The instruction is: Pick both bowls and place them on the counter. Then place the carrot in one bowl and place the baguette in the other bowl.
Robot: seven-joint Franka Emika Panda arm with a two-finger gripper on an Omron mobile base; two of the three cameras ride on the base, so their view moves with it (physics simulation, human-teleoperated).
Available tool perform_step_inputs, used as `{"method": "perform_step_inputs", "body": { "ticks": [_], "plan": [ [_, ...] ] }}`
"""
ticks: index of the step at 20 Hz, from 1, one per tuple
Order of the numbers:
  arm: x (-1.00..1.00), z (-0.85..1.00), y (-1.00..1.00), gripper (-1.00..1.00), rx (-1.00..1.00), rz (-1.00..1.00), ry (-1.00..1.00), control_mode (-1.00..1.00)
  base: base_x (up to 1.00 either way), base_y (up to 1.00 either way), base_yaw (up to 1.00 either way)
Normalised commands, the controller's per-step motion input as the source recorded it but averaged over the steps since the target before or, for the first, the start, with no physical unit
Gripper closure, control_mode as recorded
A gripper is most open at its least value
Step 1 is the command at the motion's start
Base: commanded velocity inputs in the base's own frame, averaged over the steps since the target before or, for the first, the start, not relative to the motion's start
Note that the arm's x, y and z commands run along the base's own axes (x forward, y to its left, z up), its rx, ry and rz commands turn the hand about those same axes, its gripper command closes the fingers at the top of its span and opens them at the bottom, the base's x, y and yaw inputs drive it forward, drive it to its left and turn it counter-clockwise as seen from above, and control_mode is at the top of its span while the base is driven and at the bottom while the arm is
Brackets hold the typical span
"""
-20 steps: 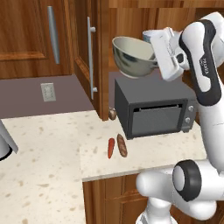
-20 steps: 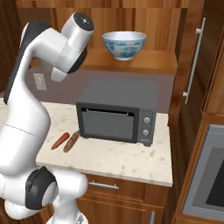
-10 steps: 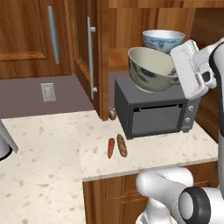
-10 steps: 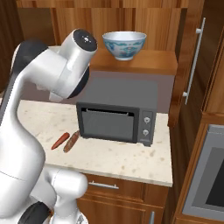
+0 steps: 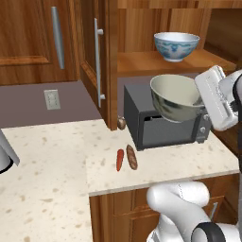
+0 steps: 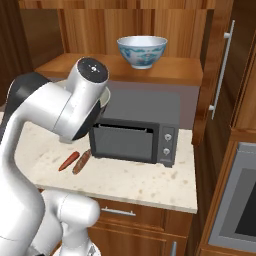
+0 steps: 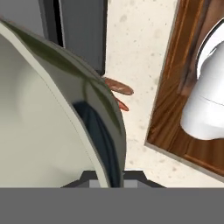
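Observation:
My gripper (image 5: 200, 101) is shut on the rim of the dull grey-green bowl (image 5: 177, 97), holding it tilted in the air in front of the microwave's top. Close up in the hand view, the grey-green bowl (image 7: 52, 113) has its rim running down between the fingertips of the gripper (image 7: 109, 175). The white bowl with blue pattern (image 5: 176, 46) (image 6: 142, 51) stands on the wooden shelf above. The carrot (image 5: 119, 159) (image 6: 69, 161) (image 7: 121, 105) and the baguette (image 5: 132, 157) (image 6: 83, 161) (image 7: 119, 86) lie side by side on the counter (image 5: 47, 179) (image 6: 145, 182).
A dark microwave (image 5: 165, 130) (image 6: 135, 132) sits on the counter under the shelf. An open cabinet door with a steel handle (image 5: 98, 61) juts out to its left. A wall outlet (image 5: 52, 99) is on the back wall. A built-in oven (image 6: 240, 200) stands at the right.
The arm has carried the grey-green bowl rightward and downward, from up beside the shelf to in front of the microwave. The other things have stayed put.

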Motion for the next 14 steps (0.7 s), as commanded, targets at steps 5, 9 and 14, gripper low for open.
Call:
{"method": "perform_step_inputs", "body": {
  "ticks": [5,9,14],
  "plan": [
    [-0.05,-0.63,-0.29,1.00,-0.07,-0.04,0.03,-1.00,0.00,0.00,0.00],
    [0.00,-0.61,-0.25,1.00,-0.02,-0.02,0.01,-1.00,0.00,0.00,0.00],
    [0.08,-0.64,-0.17,1.00,0.00,0.00,0.00,-1.00,0.00,0.00,0.00]
  ]
}}
